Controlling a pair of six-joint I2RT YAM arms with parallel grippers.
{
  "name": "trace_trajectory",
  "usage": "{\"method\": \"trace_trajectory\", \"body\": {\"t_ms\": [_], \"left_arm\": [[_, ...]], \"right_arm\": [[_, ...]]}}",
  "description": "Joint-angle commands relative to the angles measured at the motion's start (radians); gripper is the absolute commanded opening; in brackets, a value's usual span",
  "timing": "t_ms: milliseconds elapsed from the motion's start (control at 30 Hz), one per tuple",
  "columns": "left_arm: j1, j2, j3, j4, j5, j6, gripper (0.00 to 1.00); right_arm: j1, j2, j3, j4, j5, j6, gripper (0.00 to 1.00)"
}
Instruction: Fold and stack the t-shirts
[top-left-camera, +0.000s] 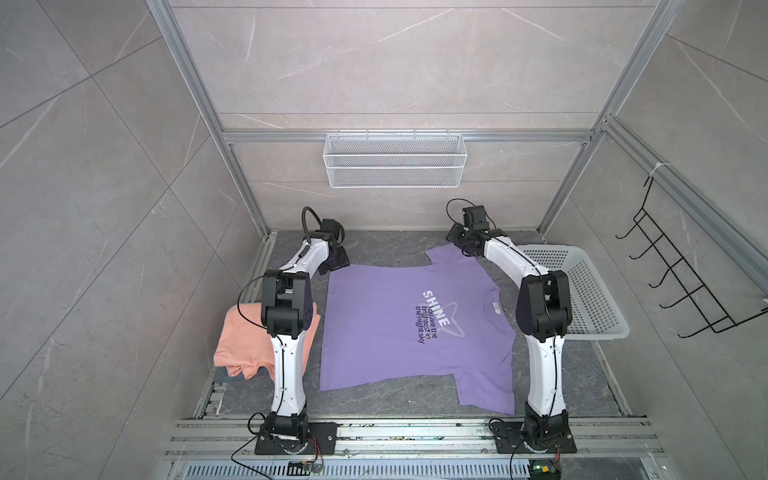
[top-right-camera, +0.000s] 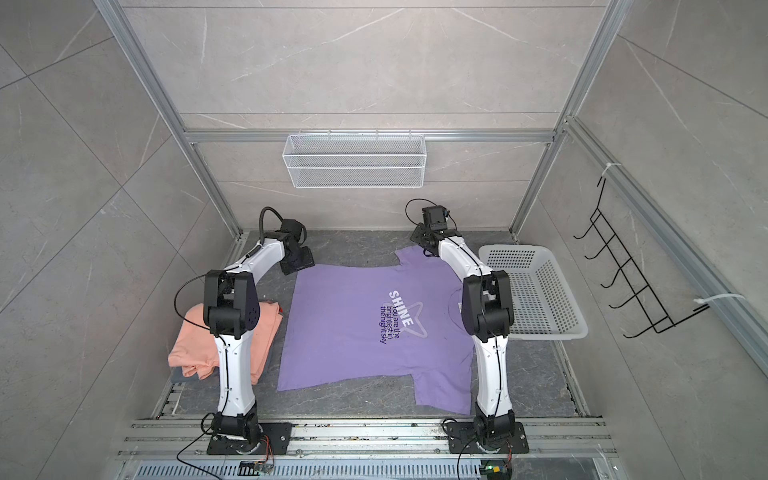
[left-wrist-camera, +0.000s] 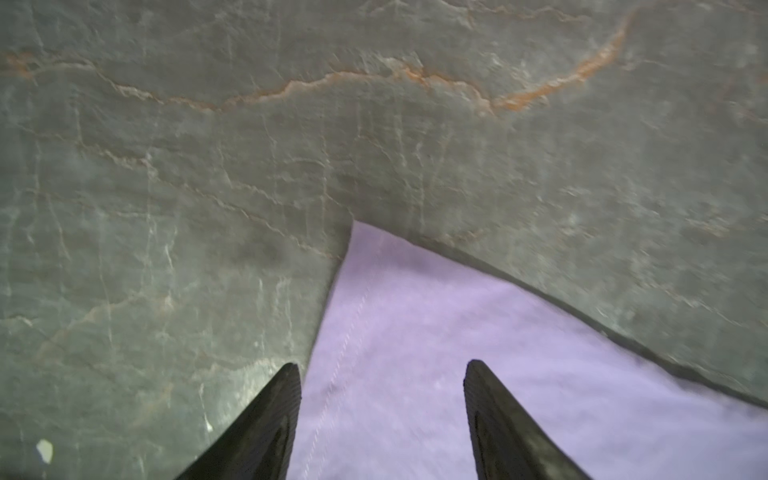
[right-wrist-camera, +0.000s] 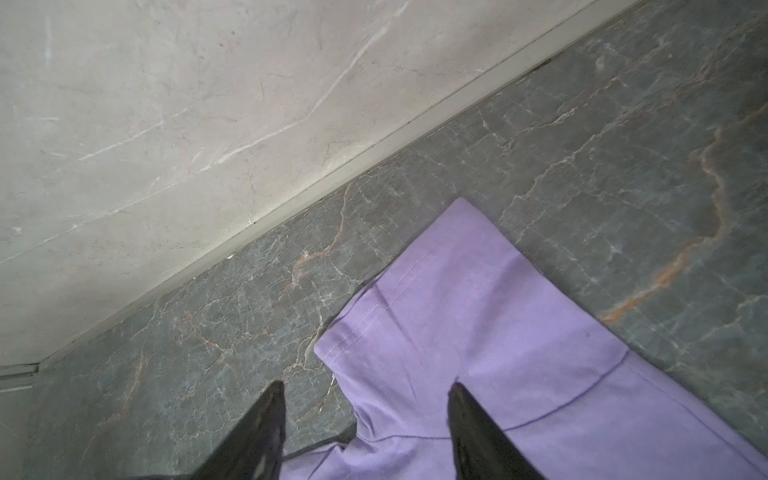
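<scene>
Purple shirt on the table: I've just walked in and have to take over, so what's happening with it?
Two robot arms are working on the purple shirt, which lies spread flat, print up, not yet folded. The left gripper is open over its far hem corner and the right gripper is open over its far sleeve; neither has cloth clamped. A peach shirt lies folded at the left edge of the table, and a white basket stands to the right.
</scene>
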Motion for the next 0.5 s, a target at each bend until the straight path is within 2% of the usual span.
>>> {"method": "trace_trajectory", "body": {"t_ms": [0, 200, 333, 467], "left_arm": [[0.013, 0.025, 0.078, -0.016, -0.056, 0.005, 0.64], [0.019, 0.110, 0.138, -0.021, -0.035, -0.045, 0.62], [0.019, 0.119, 0.118, -0.002, -0.026, -0.079, 0.60], [0.019, 0.124, 0.105, 0.011, -0.014, -0.099, 0.57]], "right_arm": [[-0.001, -0.021, -0.013, -0.039, -0.020, -0.057, 0.64], [-0.020, -0.009, 0.010, -0.047, -0.015, -0.088, 0.66], [-0.032, 0.035, 0.073, -0.057, -0.019, -0.087, 0.71], [-0.040, 0.087, 0.152, -0.075, -0.019, -0.093, 0.73]]}}
